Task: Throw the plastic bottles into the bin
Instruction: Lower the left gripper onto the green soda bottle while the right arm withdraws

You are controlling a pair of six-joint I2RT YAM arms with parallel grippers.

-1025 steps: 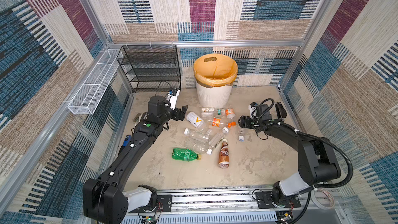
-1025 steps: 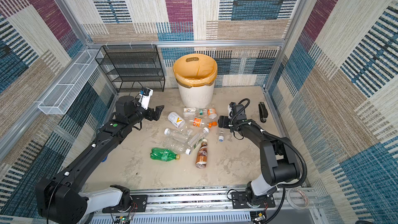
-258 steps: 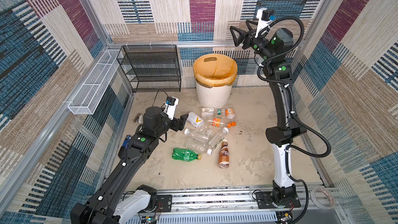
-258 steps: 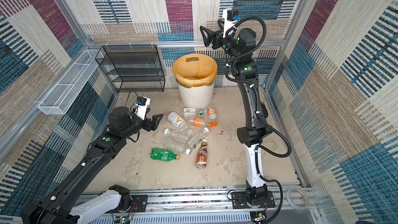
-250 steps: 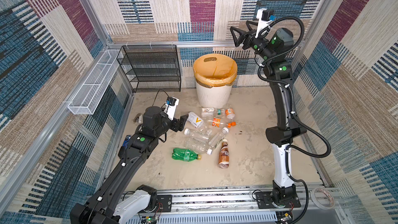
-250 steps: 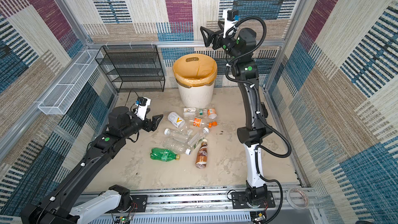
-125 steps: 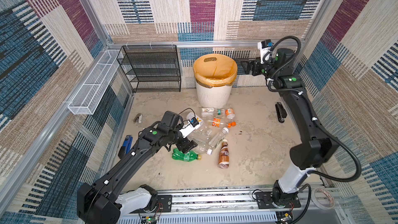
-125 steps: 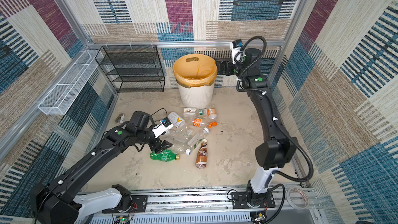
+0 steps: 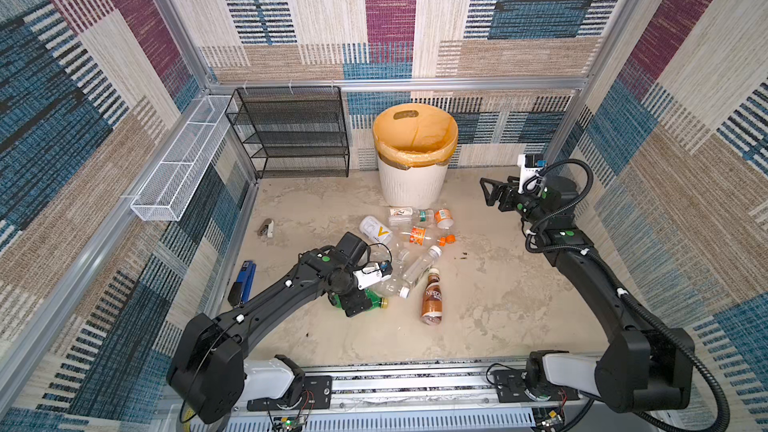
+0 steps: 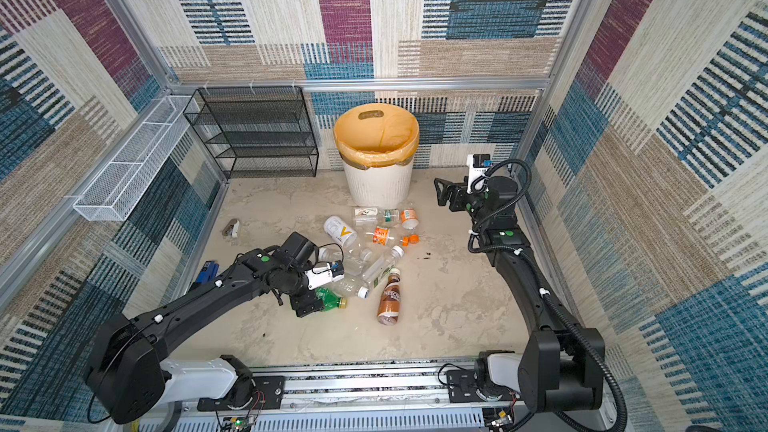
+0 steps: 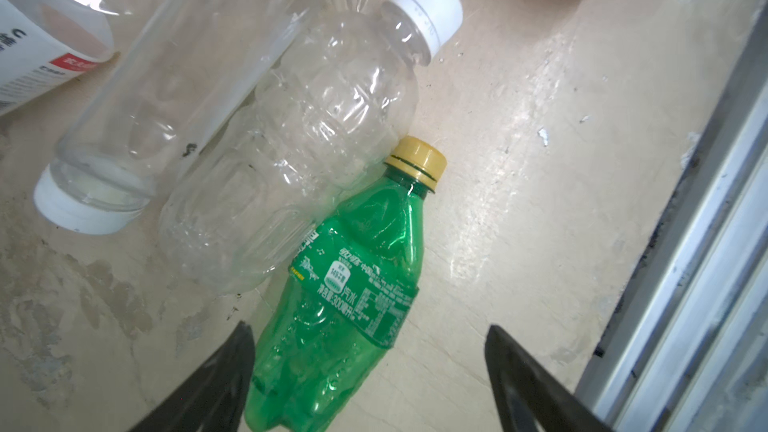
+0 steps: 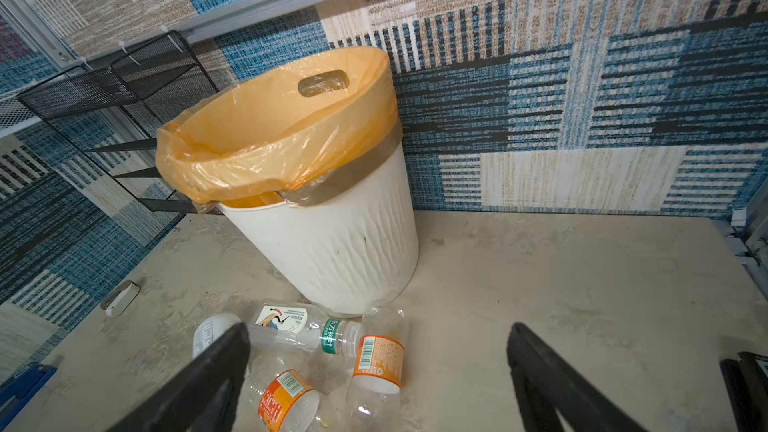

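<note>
while left claw (image 11: 368, 326) gapes astride one green bottle (image 11: 345, 284), right claw (image 12: 377, 326) gapes empty; one bin (image 12: 332, 243), one brown bottle (image 9: 432, 299).

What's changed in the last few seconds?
The left gripper swung from near the rack over the green bottle, fingers open astride it. The right gripper rose over the bin, then dropped beside it, empty; its small bottle has left the floor. Bin and remaining bottles stayed.

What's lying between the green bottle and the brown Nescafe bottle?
Mostly bare floor, with a clear bottle poking its white cap in; both top views show it.
</note>
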